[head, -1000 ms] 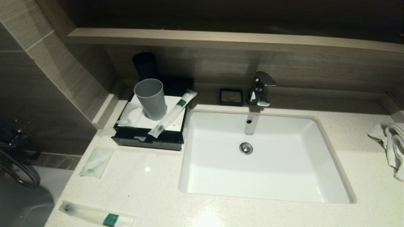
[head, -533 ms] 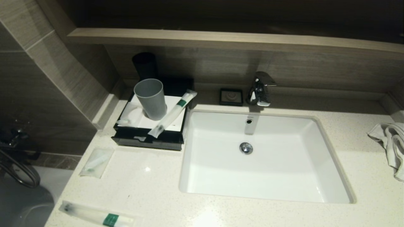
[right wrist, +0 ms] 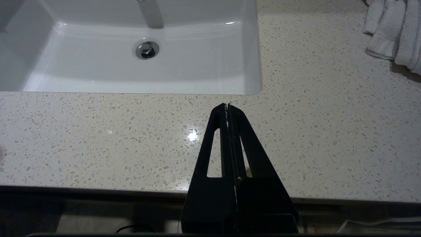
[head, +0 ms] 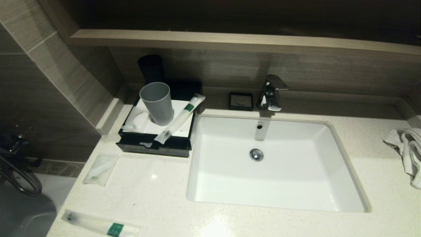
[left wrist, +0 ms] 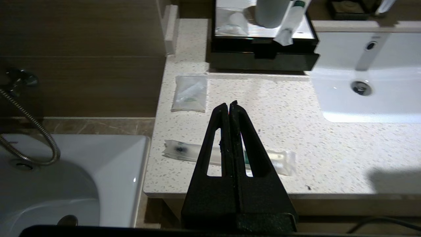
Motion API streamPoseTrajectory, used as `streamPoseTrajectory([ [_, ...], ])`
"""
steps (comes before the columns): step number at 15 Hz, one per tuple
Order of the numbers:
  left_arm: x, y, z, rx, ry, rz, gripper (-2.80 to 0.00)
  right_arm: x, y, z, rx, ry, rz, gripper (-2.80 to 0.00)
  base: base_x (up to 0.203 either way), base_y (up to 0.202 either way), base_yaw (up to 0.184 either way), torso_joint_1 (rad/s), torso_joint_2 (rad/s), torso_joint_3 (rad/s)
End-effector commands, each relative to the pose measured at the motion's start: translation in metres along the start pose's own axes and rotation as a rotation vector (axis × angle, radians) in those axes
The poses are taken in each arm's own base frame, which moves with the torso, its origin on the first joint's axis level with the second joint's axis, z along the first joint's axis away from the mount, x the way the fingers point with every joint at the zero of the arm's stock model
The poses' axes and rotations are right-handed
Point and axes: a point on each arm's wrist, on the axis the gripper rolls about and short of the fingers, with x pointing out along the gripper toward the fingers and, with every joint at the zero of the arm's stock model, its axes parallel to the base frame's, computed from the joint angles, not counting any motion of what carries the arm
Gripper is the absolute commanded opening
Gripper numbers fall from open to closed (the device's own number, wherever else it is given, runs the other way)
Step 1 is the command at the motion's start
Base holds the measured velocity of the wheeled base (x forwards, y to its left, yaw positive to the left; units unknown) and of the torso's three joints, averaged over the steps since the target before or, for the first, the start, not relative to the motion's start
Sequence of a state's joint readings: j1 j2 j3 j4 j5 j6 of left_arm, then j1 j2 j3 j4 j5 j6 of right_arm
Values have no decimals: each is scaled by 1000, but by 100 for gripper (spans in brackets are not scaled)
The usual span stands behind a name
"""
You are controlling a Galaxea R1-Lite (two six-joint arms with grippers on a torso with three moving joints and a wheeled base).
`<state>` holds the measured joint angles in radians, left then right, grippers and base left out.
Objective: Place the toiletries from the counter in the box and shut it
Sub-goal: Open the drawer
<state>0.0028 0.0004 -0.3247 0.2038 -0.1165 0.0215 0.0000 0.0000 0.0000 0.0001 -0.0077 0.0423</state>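
Note:
The black box point(head: 154, 146) with its white top panel stands at the back left of the counter point(head: 158, 194), its drawer slightly pulled out. One long packet point(head: 180, 118) with a green label lies slanted on the box top. Another long packet point(head: 102, 224) lies at the counter's front left edge, and a flat clear sachet point(head: 100, 169) lies in front of the box. In the left wrist view my left gripper point(left wrist: 229, 104) is shut and empty, hovering over that front packet point(left wrist: 279, 159), with the sachet point(left wrist: 190, 93) farther ahead. My right gripper point(right wrist: 227, 105) is shut and empty above the counter point(right wrist: 98, 138) in front of the sink. Neither gripper shows in the head view.
A grey cup point(head: 157, 103) stands on the box top. The white sink basin point(head: 279, 197) fills the middle, with a chrome tap point(head: 271, 92) and a small black soap dish point(head: 241, 101) behind it. A white towel point(head: 408, 153) lies at the right edge. A wood ledge point(head: 230, 41) overhangs the back.

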Motion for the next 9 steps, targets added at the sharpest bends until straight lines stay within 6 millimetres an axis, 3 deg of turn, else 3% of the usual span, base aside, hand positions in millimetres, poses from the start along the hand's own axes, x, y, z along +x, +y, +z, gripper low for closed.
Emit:
streamPoseTrajectory([
  [1, -11, -2, 17, 6, -43, -26, -280, 0, 0, 0, 1, 0, 0, -280, 0, 0, 0, 0, 0, 0],
  [5, -31, -4, 40, 8, -61, -34, -280, 0, 0, 0, 1, 0, 0, -280, 0, 0, 0, 0, 0, 0],
  [9, -42, -6, 47, 6, -42, -81, -280, 0, 0, 0, 1, 0, 0, -280, 0, 0, 0, 0, 0, 0],
])
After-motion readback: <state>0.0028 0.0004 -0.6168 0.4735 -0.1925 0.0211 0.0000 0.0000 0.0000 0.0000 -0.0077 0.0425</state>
